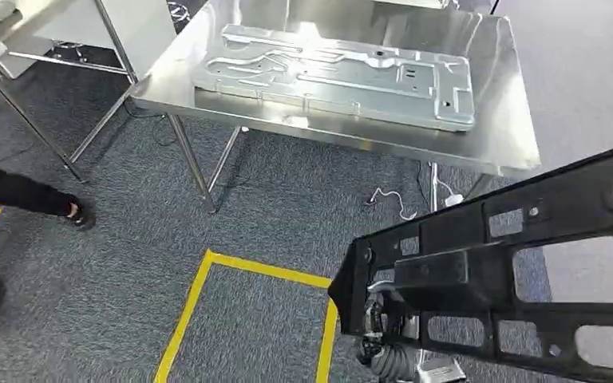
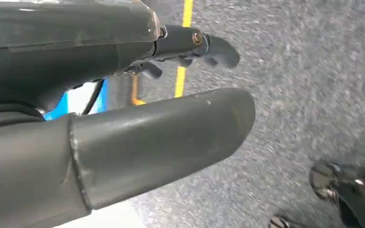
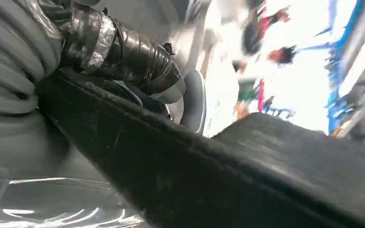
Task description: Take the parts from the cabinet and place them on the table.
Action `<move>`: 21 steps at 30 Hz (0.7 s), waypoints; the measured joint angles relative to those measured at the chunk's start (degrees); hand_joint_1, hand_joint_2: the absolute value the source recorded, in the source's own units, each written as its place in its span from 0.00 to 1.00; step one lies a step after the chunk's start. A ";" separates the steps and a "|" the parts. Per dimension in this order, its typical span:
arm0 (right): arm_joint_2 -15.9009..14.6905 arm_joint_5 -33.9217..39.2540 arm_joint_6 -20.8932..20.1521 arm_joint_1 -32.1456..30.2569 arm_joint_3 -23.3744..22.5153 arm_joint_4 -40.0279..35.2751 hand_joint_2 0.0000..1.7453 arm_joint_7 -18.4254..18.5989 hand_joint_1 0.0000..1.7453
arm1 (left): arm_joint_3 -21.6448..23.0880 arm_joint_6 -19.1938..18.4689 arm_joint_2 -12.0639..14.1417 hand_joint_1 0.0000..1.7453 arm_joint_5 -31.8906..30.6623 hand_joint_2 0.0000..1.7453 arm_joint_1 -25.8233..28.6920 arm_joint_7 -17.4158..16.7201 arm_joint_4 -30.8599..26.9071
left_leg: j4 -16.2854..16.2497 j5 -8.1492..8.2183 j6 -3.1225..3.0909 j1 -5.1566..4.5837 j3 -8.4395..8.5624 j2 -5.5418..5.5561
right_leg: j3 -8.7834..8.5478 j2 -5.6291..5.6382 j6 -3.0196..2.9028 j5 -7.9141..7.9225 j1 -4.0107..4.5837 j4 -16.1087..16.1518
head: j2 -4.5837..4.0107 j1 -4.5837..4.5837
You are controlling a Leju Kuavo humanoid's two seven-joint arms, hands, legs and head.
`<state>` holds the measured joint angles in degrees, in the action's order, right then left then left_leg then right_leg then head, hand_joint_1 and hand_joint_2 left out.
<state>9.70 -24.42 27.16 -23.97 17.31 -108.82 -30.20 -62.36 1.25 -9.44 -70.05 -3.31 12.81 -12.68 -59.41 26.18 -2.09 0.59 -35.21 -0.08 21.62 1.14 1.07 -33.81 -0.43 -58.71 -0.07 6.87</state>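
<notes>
The robot was in the carrying step: one part was already out of the cabinet and was on its way to the table. This part, a black plastic frame (image 1: 519,271) with many rectangular openings, was held in the air at the robot's right side, above the grey carpet (image 1: 128,239) and well apart from the steel table (image 1: 511,136). The right hand (image 3: 123,57) gripped it; in the right wrist view the dark taped fingers (image 3: 138,61) were curled over the edge of the frame, so this hand was clamped on the part. The left hand (image 2: 190,47) hung over the floor and held nothing, with its fingers apart from the thick thumb (image 2: 171,137).

On the table a silver stamped metal panel (image 1: 335,76) already lay flat and covered less than half of the top. A person's dark shoes (image 1: 80,211) stood on the carpet at the left, near the yellow floor tape (image 1: 183,311).

The next move probably called for coming closer to the table and lifting the frame over its near edge. The free space lay around the panel, so the frame would need to go beside the panel or on it, and be lowered level before the fingers let go.
</notes>
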 joint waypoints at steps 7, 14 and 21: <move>-2.10 -26.31 10.46 2.74 1.08 0.35 1.00 9.83 1.00 | 0.00 -0.48 0.17 0.00 -0.96 0.00 0.37 -0.04 0.00 | 5.56 4.15 -0.19 0.29 10.78 0.39 | 15.65 -0.85 1.23 -7.76 -0.66 -12.78 | 0.00 0.06; -2.54 -26.31 10.50 2.95 1.23 0.89 1.00 10.40 1.00 | -0.04 -0.48 0.22 0.00 -1.00 0.00 -0.06 -0.02 0.00 | 5.52 9.62 2.48 0.76 18.41 0.28 | 16.13 -1.27 -1.55 8.46 0.38 -2.46 | 0.00 0.04; -1.66 -40.10 10.50 2.92 -0.17 -0.15 1.00 10.20 1.00 | 0.00 -0.59 0.17 0.00 -1.81 0.00 -0.41 -0.09 0.02 | -14.53 15.99 3.13 0.76 1.79 0.26 | 6.69 -0.03 -3.21 3.18 0.15 0.72 | 0.00 -0.07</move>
<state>8.04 -64.53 37.66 -21.04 17.14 -108.98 -20.00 -62.36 0.66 -9.27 -71.87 -3.72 12.72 -12.66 -73.95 42.16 1.05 1.35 -33.42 0.18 28.31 1.11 -2.13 -30.63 -0.28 -58.00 -0.07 6.80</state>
